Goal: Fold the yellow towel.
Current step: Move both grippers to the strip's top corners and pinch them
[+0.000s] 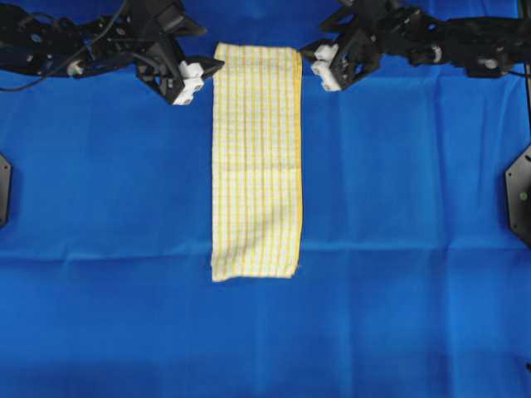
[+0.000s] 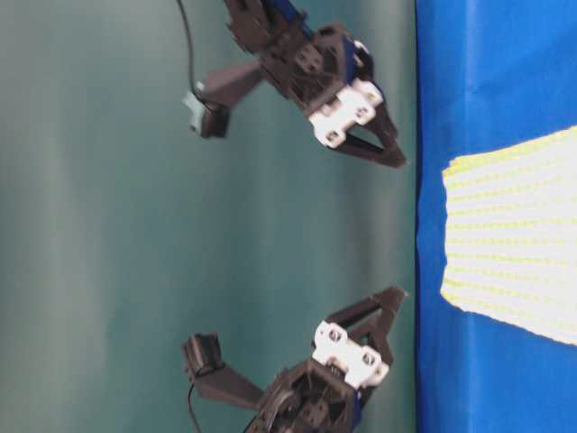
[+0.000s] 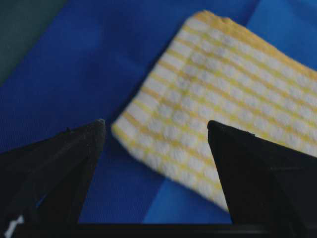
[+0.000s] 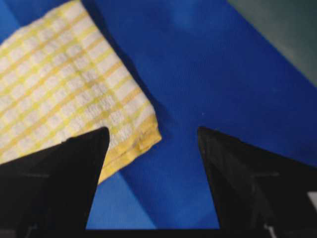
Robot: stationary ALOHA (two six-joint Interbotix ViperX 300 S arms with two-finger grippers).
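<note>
A blue cloth (image 1: 398,207) covers the whole work surface, and the yellow towel (image 1: 255,162) lies flat on it as a long narrow strip running from the top centre of the overhead view down to just below the middle. It already looks folded lengthwise (the lower end shows stacked edges), so the step in hand appears to be taking the two top corners and bringing them down onto the bottom end.

The left gripper (image 1: 197,76) sits just beside the towel's upper left corner in the overhead view, and the right gripper (image 1: 318,65) just beside its upper right corner. Both have their jaws spread wide and hold nothing. In the left wrist view the towel corner (image 3: 119,130) lies between the two black fingers (image 3: 84,148), a little ahead of them. In the right wrist view the other corner (image 4: 148,136) sits midway between the fingers, centred in the gap.

To do this well, I judge the left gripper should shift so its corner is centred before closing. Each should come down low enough to pinch every layer at the hem but not the blue cloth beneath. Both should then lift together and travel evenly, keeping the top edge taut, so the strip folds square.
</note>
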